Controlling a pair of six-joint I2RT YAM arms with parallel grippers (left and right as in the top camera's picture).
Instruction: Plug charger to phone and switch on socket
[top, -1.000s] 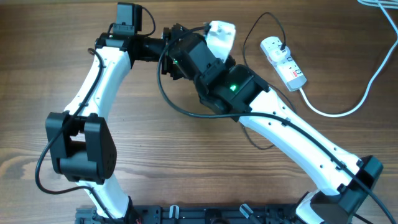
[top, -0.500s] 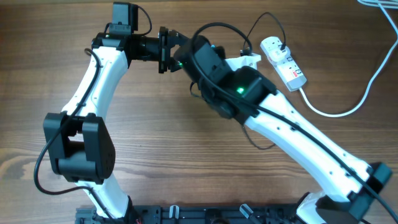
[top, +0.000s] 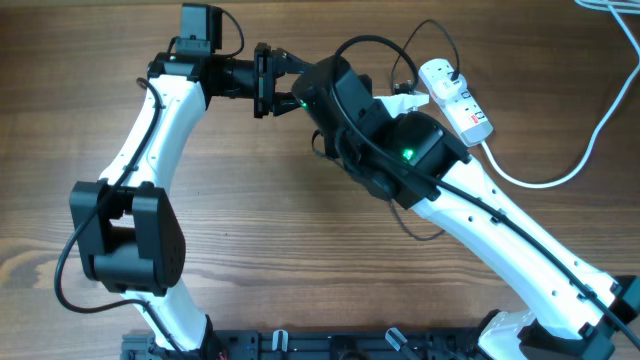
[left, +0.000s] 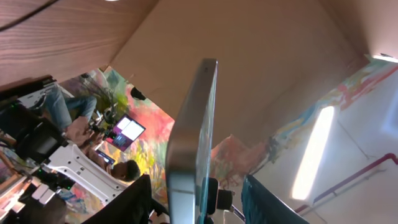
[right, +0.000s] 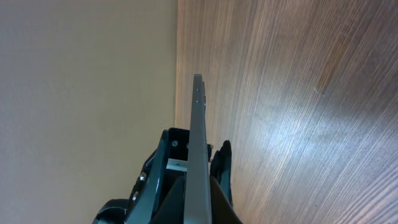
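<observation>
The phone (left: 189, 143) shows edge-on in the left wrist view, standing between the two fingers of my left gripper (left: 196, 183) with a gap on each side. In the right wrist view the phone (right: 198, 137) is edge-on too, and my right gripper (right: 199, 196) is shut on it. Overhead, both grippers meet at the back centre: the left gripper (top: 268, 80) faces the right gripper (top: 300, 90), and the phone is hidden between them. The socket (top: 455, 97) lies at the back right with a black plug in it. The charger (top: 415, 35) loops up from it; its free end is hidden behind my right arm.
The thick white cord (top: 560, 170) runs from the socket to the right edge of the table. My right arm (top: 470, 210) crosses the table's middle from the front right. My left arm (top: 150, 140) stands along the left side.
My right arm has swung to the right and turned at the wrist, so its elbow now lies farther from the socket. My left gripper shifted slightly left a second ago and is still moving slowly.
</observation>
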